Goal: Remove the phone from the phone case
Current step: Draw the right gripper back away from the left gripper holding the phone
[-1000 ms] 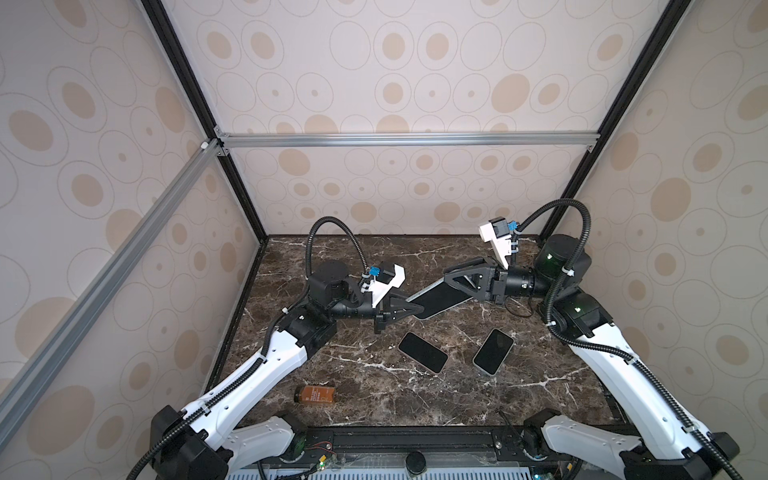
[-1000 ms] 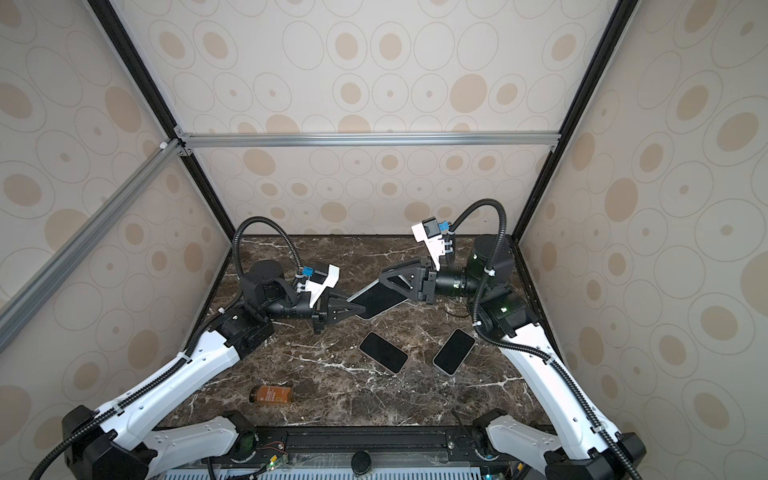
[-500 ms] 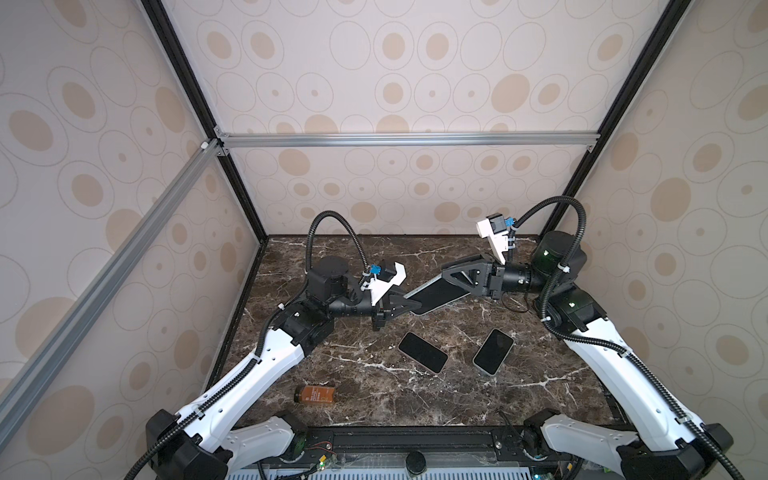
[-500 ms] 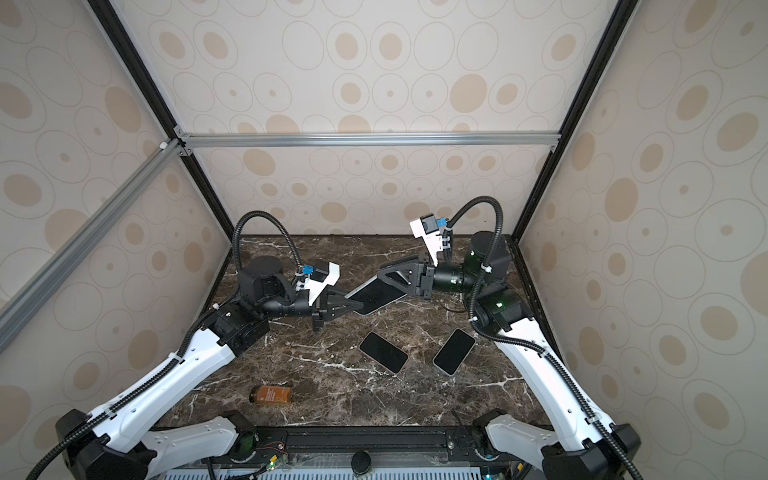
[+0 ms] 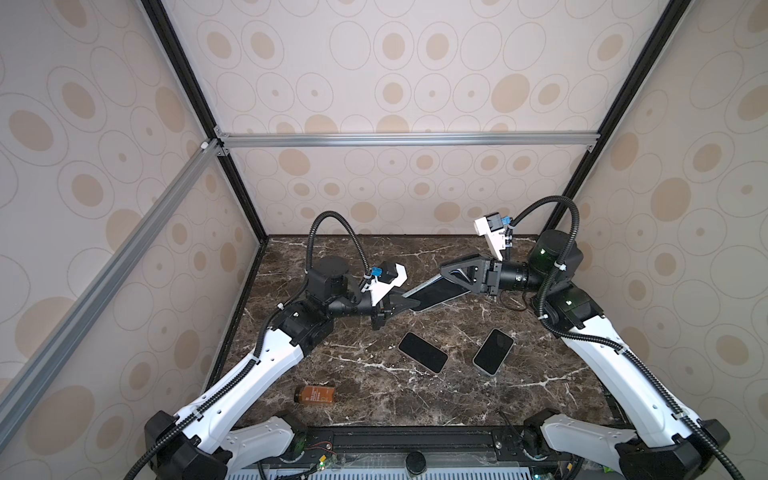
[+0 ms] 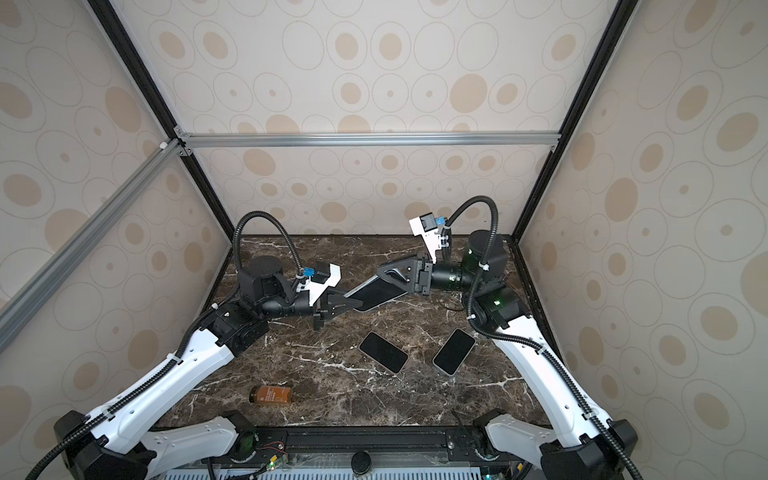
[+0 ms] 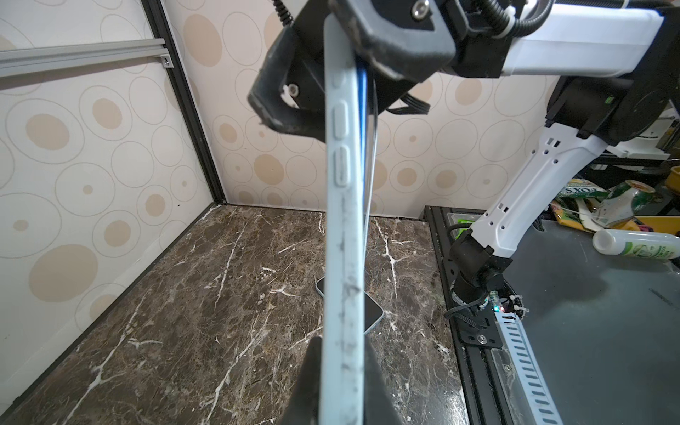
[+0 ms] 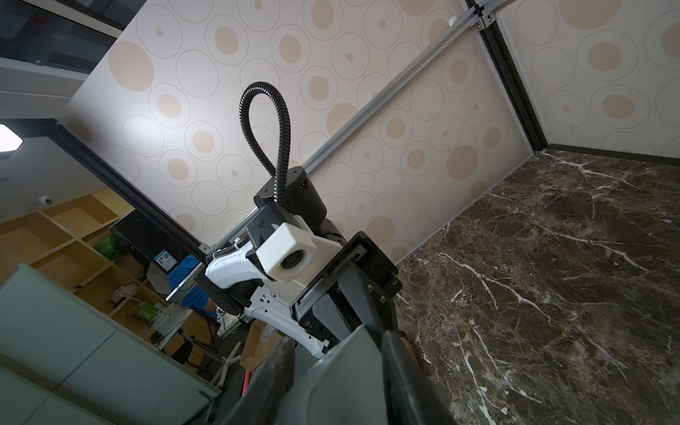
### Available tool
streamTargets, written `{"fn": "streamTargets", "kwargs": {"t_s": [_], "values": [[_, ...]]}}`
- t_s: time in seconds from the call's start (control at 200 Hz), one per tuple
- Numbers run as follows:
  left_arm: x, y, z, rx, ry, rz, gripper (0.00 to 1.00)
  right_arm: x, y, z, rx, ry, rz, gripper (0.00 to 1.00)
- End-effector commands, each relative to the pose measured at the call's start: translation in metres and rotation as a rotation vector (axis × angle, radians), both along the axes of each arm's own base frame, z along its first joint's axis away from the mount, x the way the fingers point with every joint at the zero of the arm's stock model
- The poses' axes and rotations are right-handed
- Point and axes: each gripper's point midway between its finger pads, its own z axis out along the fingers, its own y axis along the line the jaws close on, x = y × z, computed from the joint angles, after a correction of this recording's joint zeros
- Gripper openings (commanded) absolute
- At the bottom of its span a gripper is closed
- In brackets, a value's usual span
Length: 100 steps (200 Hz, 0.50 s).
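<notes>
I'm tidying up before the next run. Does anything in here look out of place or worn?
A small amber bottle lies on its side near the front left edge of the table. The pale case held in mid-air has dark scuffs along its side.

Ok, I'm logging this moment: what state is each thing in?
Pale blue cased phone: in the air, phone not yet out of the case.
Left hand: shut on one end of it.
Right hand: astride the other end, grip unclear.
Two other black-screened phones: flat, screens up.
Amber bottle: on its side.
</notes>
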Motion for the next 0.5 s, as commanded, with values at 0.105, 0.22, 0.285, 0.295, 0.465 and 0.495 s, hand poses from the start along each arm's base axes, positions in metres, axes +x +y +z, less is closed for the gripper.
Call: {"fn": "streamTargets", "kwargs": {"t_s": [0.105, 0.22, 0.285, 0.295, 0.465, 0.495], "values": [[0.014, 0.011, 0.040, -0.066, -0.221, 0.113, 0.00, 0.017, -0.010, 0.015, 0.042, 0.044, -0.154, 0.74], [0.008, 0.011, 0.040, -0.105, -0.196, 0.097, 0.00, 0.019, -0.020, 0.026, 0.062, -0.054, -0.235, 0.82], [0.004, 0.012, 0.041, -0.137, -0.176, 0.089, 0.00, 0.019, -0.029, 0.029, 0.065, -0.111, -0.303, 0.84], [0.004, 0.012, 0.042, -0.144, -0.173, 0.089, 0.00, 0.019, -0.030, 0.029, 0.065, -0.120, -0.315, 0.84], [0.004, 0.014, 0.052, -0.248, -0.075, 0.105, 0.00, 0.007, -0.058, 0.037, 0.076, -0.306, -0.474, 0.85], [0.005, 0.014, 0.057, -0.278, -0.058, 0.111, 0.00, 0.005, -0.062, 0.036, 0.073, -0.328, -0.493, 0.85]]}}
